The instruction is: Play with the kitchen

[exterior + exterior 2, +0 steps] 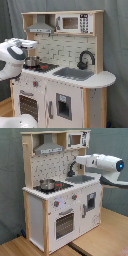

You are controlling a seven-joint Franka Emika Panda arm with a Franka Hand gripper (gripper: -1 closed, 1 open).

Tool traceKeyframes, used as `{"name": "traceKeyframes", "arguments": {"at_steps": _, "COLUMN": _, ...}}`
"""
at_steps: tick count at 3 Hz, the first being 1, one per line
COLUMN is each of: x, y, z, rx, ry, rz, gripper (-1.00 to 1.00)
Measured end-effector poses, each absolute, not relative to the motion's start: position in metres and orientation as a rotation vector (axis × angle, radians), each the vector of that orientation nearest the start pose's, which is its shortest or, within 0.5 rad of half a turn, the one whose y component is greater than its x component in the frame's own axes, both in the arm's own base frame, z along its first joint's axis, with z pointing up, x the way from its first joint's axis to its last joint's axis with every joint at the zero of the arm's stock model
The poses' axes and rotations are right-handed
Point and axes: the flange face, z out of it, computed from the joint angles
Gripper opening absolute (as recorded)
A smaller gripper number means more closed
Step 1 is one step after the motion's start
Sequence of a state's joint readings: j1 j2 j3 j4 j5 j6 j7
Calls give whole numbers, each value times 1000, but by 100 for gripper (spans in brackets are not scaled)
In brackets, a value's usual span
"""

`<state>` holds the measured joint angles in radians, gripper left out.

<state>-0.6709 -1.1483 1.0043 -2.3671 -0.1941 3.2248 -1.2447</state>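
**One arm hovering, nothing touched yet**

One gripper (80,161) hangs in the air over the counter, and from here I cannot tell whether the claw is spread or closed. In the second exterior view the tip of the white arm sits level with the top of the black faucet (73,166), close beside it on the picture, though whether it touches is impossible to say. Below it lies the sink (82,178), grey and set into the worktop.

Out from there, the stovetop (50,187) carries a small metal pot (46,183), standing upright on a burner towards the second exterior view's left. Above it the grey hood (49,148), and beside that the little microwave (75,139) on the upper shelf. The kitchen (67,102) itself stands on a wooden floor against a grey curtain, tall, white and pale wood, with knobs (56,204) on the front and the oven door (64,223) shut beneath them.

In the first exterior view the arm's bulky white body (15,55) fills the first exterior view's left edge, in front of the stove end.

My read: the arm is backing away from the kitchen and sinking, picking a feature to play with, and the faucet or sink looks the likeliest. The next move calls for a slow descent towards the faucet handle, keeping clear of the shelf overhead and of the pot
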Motion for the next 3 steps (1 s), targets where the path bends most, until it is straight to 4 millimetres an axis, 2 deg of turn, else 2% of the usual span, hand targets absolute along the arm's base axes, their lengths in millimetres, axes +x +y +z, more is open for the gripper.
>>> {"name": "traceKeyframes", "arguments": {"at_steps": 1, "x": 295, "y": 362, "z": 606, "rx": 565, "ry": 1399, "rz": 697, "gripper": 100}}
{"name": "traceKeyframes", "arguments": {"at_steps": 3, "x": 266, "y": 359, "z": 576, "rx": 573, "ry": 1334, "rz": 708, "gripper": 100}}
